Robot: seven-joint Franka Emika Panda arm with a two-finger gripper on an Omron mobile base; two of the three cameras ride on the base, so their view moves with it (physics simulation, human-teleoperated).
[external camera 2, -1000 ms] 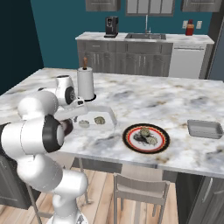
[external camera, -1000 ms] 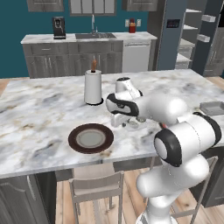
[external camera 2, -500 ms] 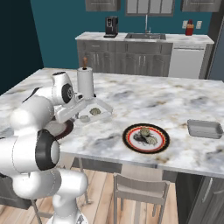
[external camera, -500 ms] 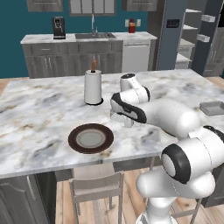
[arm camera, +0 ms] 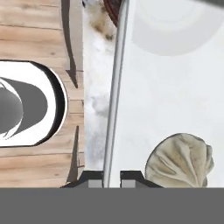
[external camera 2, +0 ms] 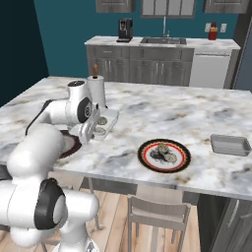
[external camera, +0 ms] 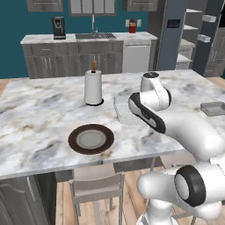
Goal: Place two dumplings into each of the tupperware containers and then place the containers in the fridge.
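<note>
Pale grey container (arm camera: 175, 100) rim pinched between my clenched fingers (arm camera: 95, 178), beside the paper towel roll (external camera 2: 97, 91); next, I judge, carrying it to the fridge (external camera: 172, 33).

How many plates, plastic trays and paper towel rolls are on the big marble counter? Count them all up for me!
Plates: 2
Tupperware trays: 2
Paper towel roll: 1
Total: 5

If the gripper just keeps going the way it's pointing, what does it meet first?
The gripper is shut on the rim of the tupperware container, so that rim lies in line first. Beyond it probably countertop, though depth is unclear.
</note>
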